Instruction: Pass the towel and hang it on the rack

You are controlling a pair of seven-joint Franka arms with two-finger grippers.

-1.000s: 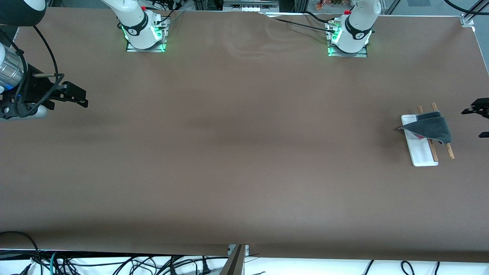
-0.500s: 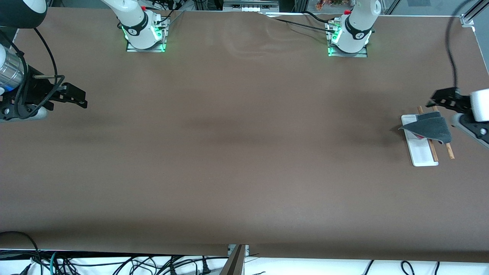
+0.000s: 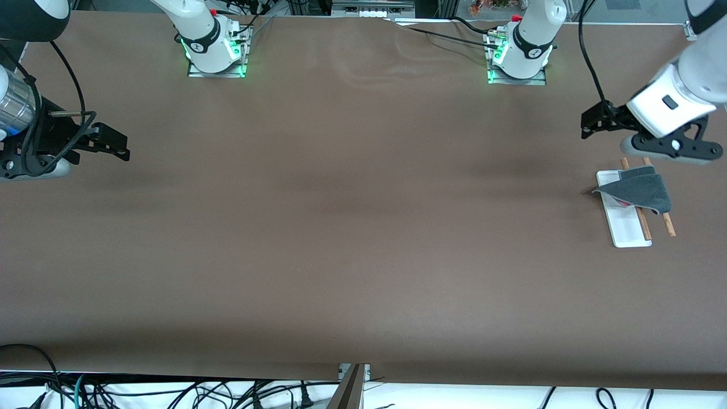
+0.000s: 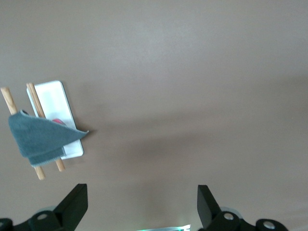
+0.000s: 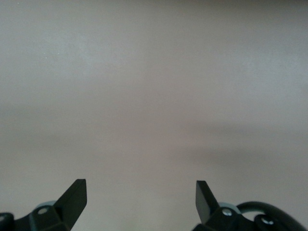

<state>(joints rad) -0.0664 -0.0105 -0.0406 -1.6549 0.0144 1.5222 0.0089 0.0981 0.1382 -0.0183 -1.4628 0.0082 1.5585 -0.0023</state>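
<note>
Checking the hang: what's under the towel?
Under the towel: both rods and part of the white base of the rack. A pink-red patch peeks out; the rods' covered stretch is hidden.

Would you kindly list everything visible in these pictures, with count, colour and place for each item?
towel: one, dark grey with a bit of pink-red showing underneath, draped over the rods of the rack at the left arm's end of the table.
rack: one, flat white base with two light-brown wooden rods, on the table at the left arm's end.
table: one, brown surface, under everything.
cables: several, mostly black, along the table's edge nearest the front camera.
left pincer: one, black, open, empty, in the air over the table beside the rack.
right pincer: one, black, open, empty, waiting over the right arm's end of the table.
</note>
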